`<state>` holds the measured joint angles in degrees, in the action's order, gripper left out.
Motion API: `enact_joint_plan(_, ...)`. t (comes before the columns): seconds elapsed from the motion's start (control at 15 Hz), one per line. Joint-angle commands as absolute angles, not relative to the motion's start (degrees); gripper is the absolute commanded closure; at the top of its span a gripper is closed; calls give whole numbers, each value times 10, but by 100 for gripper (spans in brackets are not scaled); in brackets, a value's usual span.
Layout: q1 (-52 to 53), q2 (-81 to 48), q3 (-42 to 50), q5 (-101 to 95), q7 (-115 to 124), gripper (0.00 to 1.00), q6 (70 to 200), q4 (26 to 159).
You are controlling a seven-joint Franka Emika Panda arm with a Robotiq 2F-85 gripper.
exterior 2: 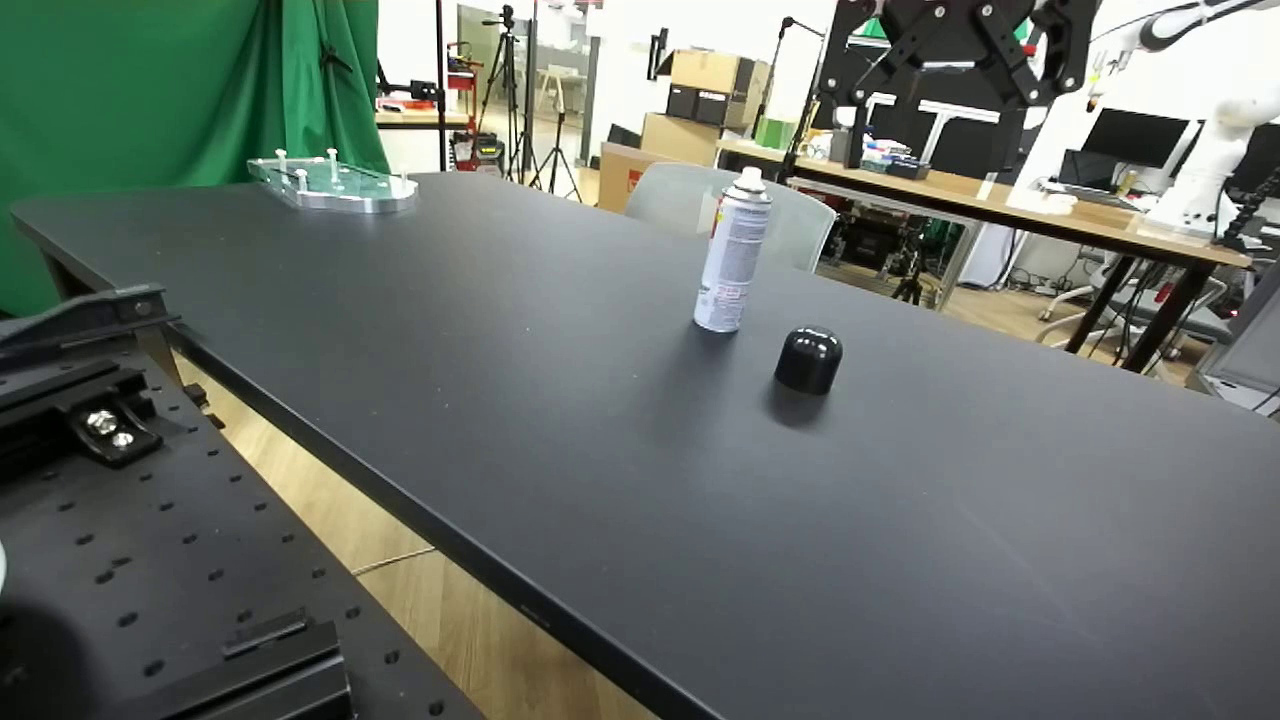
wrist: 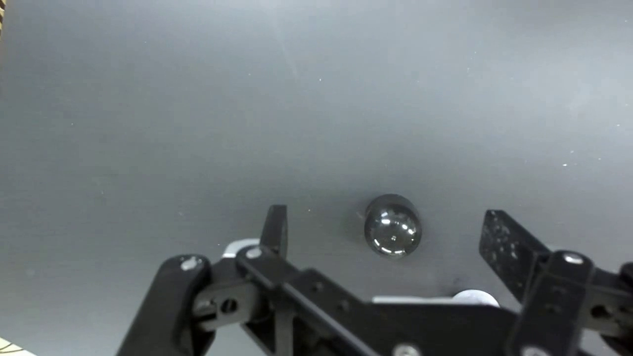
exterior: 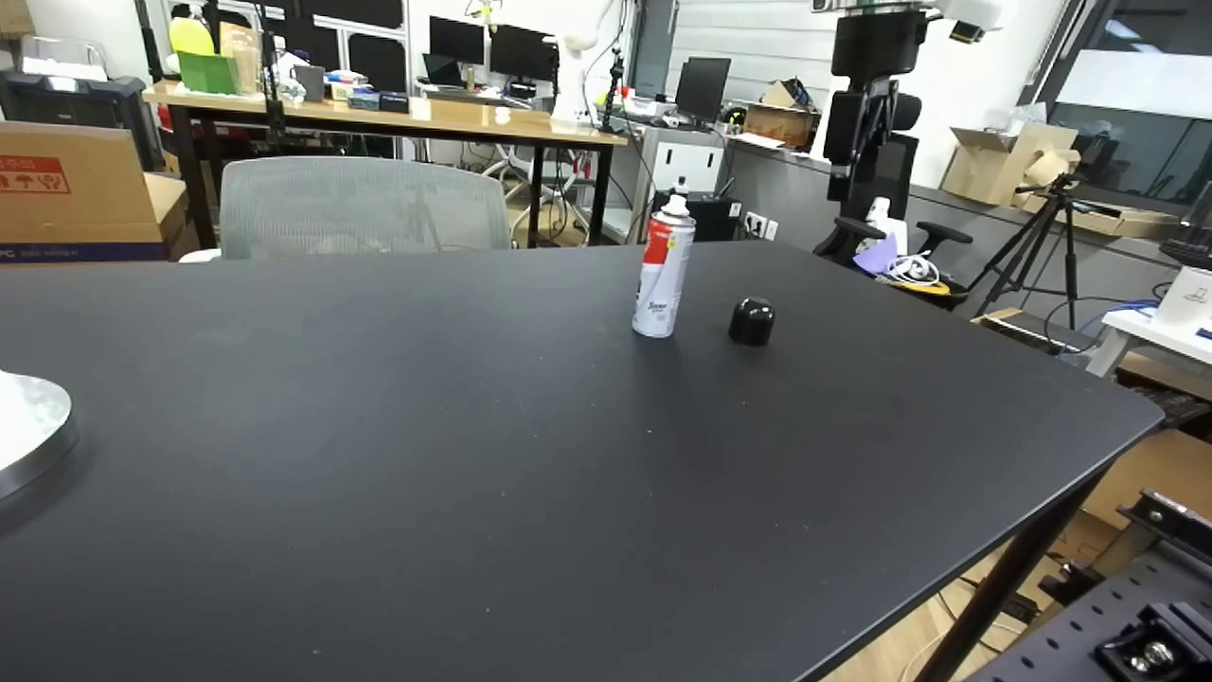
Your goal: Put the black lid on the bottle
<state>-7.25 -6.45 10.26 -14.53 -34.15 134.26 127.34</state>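
The black lid, a squat glossy cap with a domed top, stands dome up on the black table in both exterior views (exterior: 753, 322) (exterior 2: 809, 360). The bottle, a slim white can with a red band and white nozzle, stands upright close beside it (exterior: 665, 270) (exterior 2: 735, 255); they are apart. My gripper is high above the table in both exterior views (exterior: 838, 189) (exterior 2: 930, 135). In the wrist view, my gripper (wrist: 384, 215) is open and empty, with the lid (wrist: 393, 228) below, between the fingers' lines. A white rounded edge (wrist: 475, 297) shows past the gripper; I cannot tell if it is the bottle.
The black table (exterior: 426, 455) carries a clear plate with metal sides and white pegs (exterior 2: 335, 185) at its far end. A white round object with a metal rim (exterior: 33, 431) stands at an edge of view. A grey mesh chair (exterior: 365, 208) stands behind the table.
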Motion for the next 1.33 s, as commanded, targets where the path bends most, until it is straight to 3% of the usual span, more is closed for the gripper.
enact_joint_plan(0.0, -83, -63, 93, -147, -340, 0, 1341, 1273)
enact_joint_plan(0.47, -103, -132, 69, -84, -420, 0, 1477, 1277)
enact_joint_plan(1.27, -157, -230, 18, 24, -553, 0, 1478, 1225)
